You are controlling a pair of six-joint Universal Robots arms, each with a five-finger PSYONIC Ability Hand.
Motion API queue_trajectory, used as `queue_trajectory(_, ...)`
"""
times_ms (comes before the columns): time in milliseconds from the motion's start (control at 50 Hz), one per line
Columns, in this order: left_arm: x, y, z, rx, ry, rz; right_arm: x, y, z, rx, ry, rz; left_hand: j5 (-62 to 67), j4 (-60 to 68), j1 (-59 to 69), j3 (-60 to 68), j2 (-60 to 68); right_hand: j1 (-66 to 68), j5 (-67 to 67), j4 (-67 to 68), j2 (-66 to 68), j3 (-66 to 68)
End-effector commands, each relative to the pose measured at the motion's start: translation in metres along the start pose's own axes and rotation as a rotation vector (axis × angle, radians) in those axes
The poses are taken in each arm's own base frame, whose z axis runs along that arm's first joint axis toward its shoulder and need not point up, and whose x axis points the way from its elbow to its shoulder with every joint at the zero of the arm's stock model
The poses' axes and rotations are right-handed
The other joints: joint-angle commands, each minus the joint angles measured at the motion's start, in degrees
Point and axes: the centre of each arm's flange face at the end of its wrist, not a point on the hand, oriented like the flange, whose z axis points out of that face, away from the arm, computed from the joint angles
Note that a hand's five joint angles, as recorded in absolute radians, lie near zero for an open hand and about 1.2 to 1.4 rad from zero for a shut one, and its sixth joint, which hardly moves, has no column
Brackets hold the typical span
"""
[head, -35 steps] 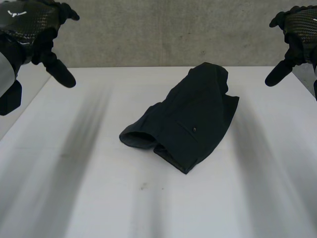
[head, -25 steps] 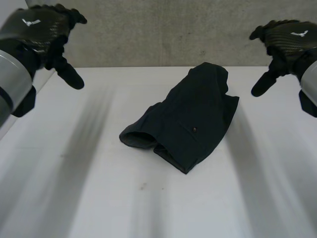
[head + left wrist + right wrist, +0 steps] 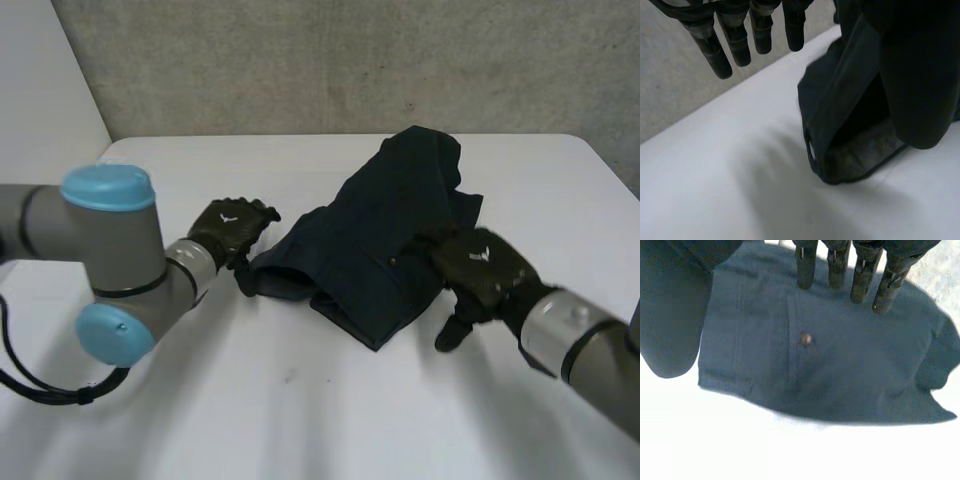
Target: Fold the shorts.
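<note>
The shorts (image 3: pixel 385 240) lie in a rumpled heap around the middle of the counter (image 3: pixel 300 400), a little to the right. One end is bunched up toward the far side, and an opening (image 3: pixel 278 284) gapes at the near left; whether it is a leg or the waist is hard to say. A small button (image 3: pixel 805 339) on a pocket faces up on the near right part.

You have no clean fold to show yet. The cloth is doubled over itself unevenly, so I judge the task barely begun: the shorts likely need taking hold of and laying flat, and the folding itself is all left to do.

Your left hand (image 3: pixel 228 228) sits low over the counter just beside that opening. Its fingers (image 3: pixel 720 55) are straight and spread away from the thumb, with nothing between them. Whether the thumb touches the cloth edge I cannot tell.

Your right hand (image 3: pixel 480 272) is at the near right edge of the shorts, palm down. Its straight fingers (image 3: pixel 860 280) reach over the cloth beyond the button, its thumb is held apart, and it grips nothing. The left arm comes in from the left, the right from the near right.
</note>
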Motion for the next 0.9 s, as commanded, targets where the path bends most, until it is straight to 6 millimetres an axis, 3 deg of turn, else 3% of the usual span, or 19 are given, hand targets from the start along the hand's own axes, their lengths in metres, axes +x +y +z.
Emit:
queue_trajectory(20,-0.001,0.016,0.03,0.005,-0.022,-0.002,0.009,0.032,-0.005,-0.028,0.057,0.033,14.8,15.6,14.4,14.7,15.5,-1.5,-4.1,-3.4,-2.4,-2.0)
queue_trajectory(60,-0.004,0.013,0.034,0.023,-0.041,-0.008,0.01,0.035,-0.005,-0.032,0.06,0.037,29.8,30.5,29.4,29.6,30.4,-1.5,-4.1,-3.4,-2.4,-2.0)
queue_trajectory(80,-0.007,0.009,0.038,0.046,-0.073,-0.003,0.01,0.035,-0.005,-0.033,0.06,0.038,54.0,54.7,53.6,53.8,54.7,-1.5,-4.1,-3.4,-2.4,-2.0)
queue_trajectory(100,-0.01,0.007,0.039,0.054,-0.092,-0.003,0.009,0.035,-0.006,-0.035,0.059,0.038,64.6,65.3,64.2,64.4,65.2,-1.5,-4.1,-3.4,-2.4,-2.0)
queue_trajectory(120,-0.015,0.005,0.04,0.063,-0.125,-0.005,0.008,0.036,-0.006,-0.036,0.058,0.038,67.3,68.0,66.9,67.1,68.0,-1.5,-4.1,-3.4,-2.4,-2.0)
queue_trajectory(240,-0.06,-0.015,0.035,0.13,-0.489,-0.022,0.008,0.037,-0.006,-0.034,0.061,0.037,67.3,68.1,67.0,67.2,68.0,-1.5,-4.1,-3.4,-2.4,-2.0)
queue_trajectory(300,-0.093,-0.042,0.019,0.221,-0.664,-0.05,0.007,0.035,-0.007,-0.026,0.061,0.031,67.3,68.1,67.0,67.2,68.0,-1.5,-4.1,-3.4,-2.4,-2.0)
queue_trajectory(380,-0.127,-0.071,-0.002,0.333,-0.762,-0.064,0.006,0.035,-0.007,-0.027,0.058,0.03,67.3,68.1,67.0,67.2,68.0,-1.5,-4.1,-3.4,-2.4,-2.0)
queue_trajectory(500,-0.132,-0.129,-0.03,0.546,-0.757,-0.062,0.004,0.038,-0.006,-0.038,0.053,0.035,67.3,68.1,67.0,67.2,68.0,-1.5,-4.1,-3.4,-2.4,-2.0)
queue_trajectory(520,-0.124,-0.145,-0.037,0.606,-0.714,-0.056,0.004,0.038,-0.006,-0.038,0.053,0.035,67.3,68.1,67.0,67.2,68.0,-1.5,-4.1,-3.4,-2.4,-2.0)
queue_trajectory(580,-0.101,-0.167,-0.042,0.682,-0.613,-0.036,0.004,0.04,-0.007,-0.044,0.054,0.04,67.3,68.1,67.0,67.2,68.0,-1.5,-4.1,-3.4,-2.4,-2.0)
queue_trajectory(600,-0.078,-0.177,-0.043,0.716,-0.527,-0.02,0.004,0.04,-0.006,-0.044,0.059,0.04,67.3,68.1,67.0,67.2,68.0,-1.5,-4.1,-3.4,-2.4,-2.0)
queue_trajectory(660,-0.041,-0.184,-0.043,0.747,-0.394,0.0,0.007,0.041,-0.004,-0.033,0.072,0.046,67.3,68.1,67.0,67.2,68.0,-1.5,-4.1,-3.4,-2.4,-2.0)
queue_trajectory(680,-0.017,-0.181,-0.041,0.749,-0.31,0.014,0.008,0.041,-0.004,-0.028,0.077,0.05,67.3,68.1,67.0,67.2,68.0,-1.5,-4.1,-3.4,-2.4,-2.0)
queue_trajectory(740,0.02,-0.17,-0.034,0.73,-0.181,0.036,0.011,0.042,-0.003,-0.023,0.101,0.079,67.3,68.1,67.0,67.2,68.0,-1.5,-4.1,-3.4,-2.4,-2.0)
queue_trajectory(760,0.045,-0.16,-0.03,0.714,-0.1,0.047,0.011,0.042,-0.003,-0.024,0.105,0.088,67.3,68.1,67.0,67.2,68.0,-1.5,-4.1,-3.4,-2.4,-2.0)
queue_trajectory(820,0.085,-0.141,-0.025,0.682,0.018,0.064,0.017,0.042,-0.004,-0.025,0.143,0.117,67.3,68.1,67.0,67.2,68.0,-1.5,-4.1,-3.4,-2.4,-2.0)
queue_trajectory(840,0.108,-0.128,-0.022,0.66,0.082,0.074,0.018,0.042,-0.004,-0.026,0.152,0.123,67.3,68.1,67.0,67.2,68.0,-1.5,-4.1,-3.4,-2.4,-2.0)
queue_trajectory(900,0.14,-0.106,-0.019,0.613,0.164,0.089,0.025,0.042,-0.004,-0.023,0.206,0.148,67.3,68.1,67.0,67.2,68.0,-1.5,-4.1,-3.4,-2.4,-2.0)
